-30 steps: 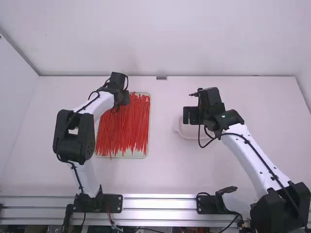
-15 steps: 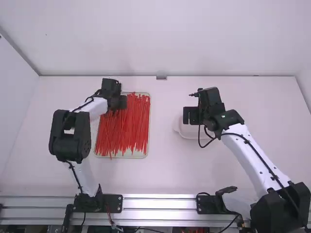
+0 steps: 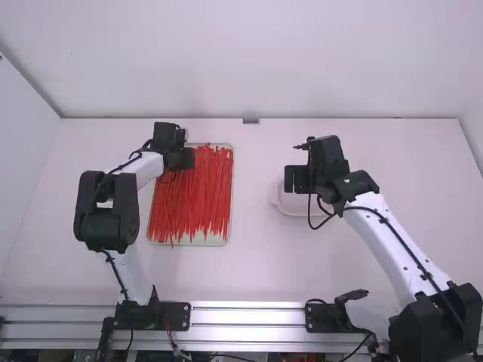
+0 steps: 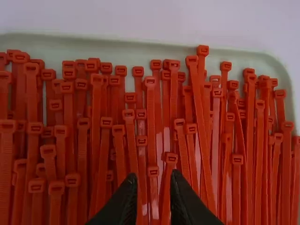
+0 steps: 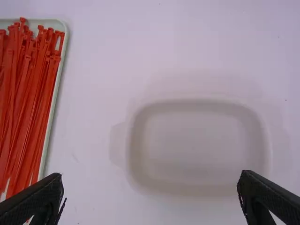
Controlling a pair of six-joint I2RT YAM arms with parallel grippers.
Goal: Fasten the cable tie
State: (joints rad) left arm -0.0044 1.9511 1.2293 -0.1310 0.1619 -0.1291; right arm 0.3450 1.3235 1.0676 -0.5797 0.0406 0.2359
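Note:
A heap of red cable ties lies on a pale green tray at the left of the table. My left gripper is low over the far left part of the heap. In the left wrist view its fingers stand a narrow gap apart with red cable ties loose between them, among the other red ties. My right gripper hangs open above a white container, which shows with nothing in it between the wide-spread fingers.
The tray's far rim runs just past the tie heads. Its corner and more ties show in the right wrist view. Bare white table lies between tray and container and to the right. A white wall closes the far side.
My left gripper has turned a little over the far left part of the tray. The right arm has stayed still.

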